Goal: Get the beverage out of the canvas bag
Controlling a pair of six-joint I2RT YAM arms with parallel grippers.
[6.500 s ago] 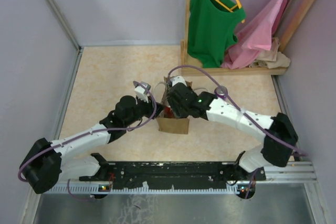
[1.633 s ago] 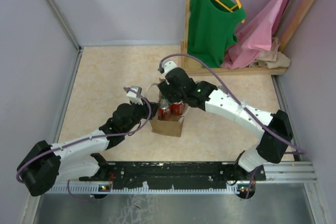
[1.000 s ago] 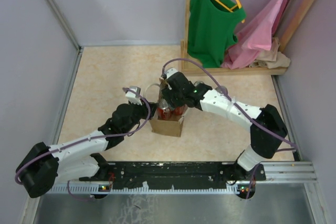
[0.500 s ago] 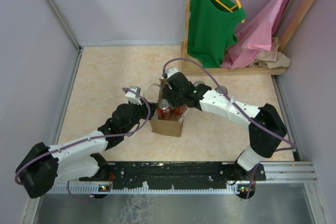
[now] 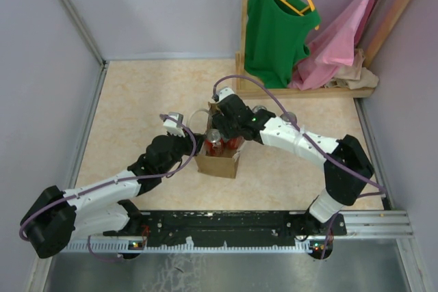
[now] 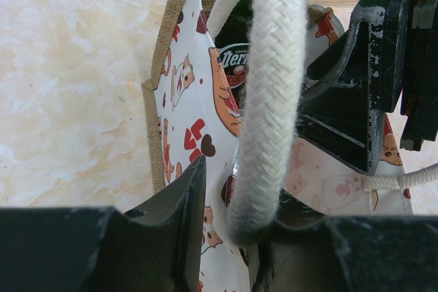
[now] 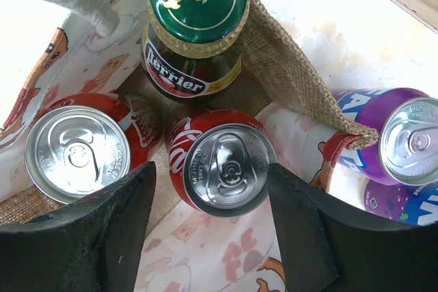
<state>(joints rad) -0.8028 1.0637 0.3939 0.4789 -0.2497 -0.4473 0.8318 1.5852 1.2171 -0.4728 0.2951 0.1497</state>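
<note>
Right claw (image 7: 211,193), half open, straddles a red can (image 7: 229,169) standing in the canvas bag (image 5: 217,164), one finger on each side. A second red can (image 7: 76,154) sits just outside one finger, and a green bottle (image 7: 197,25) just beyond the fingertips. Left claw (image 6: 236,213) is clamped on the bag's white rope handle (image 6: 274,87), above the open mouth; purple cans (image 7: 404,141) stand outside the bag, past the right claw's other finger.

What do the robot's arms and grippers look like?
Both arms are white tubes linked by chunky black joints; a thin purple cable loops along the left arm and the right arm. A small green light glows on the right one. The left gripper and right gripper have broad, matte black fingers.
</note>
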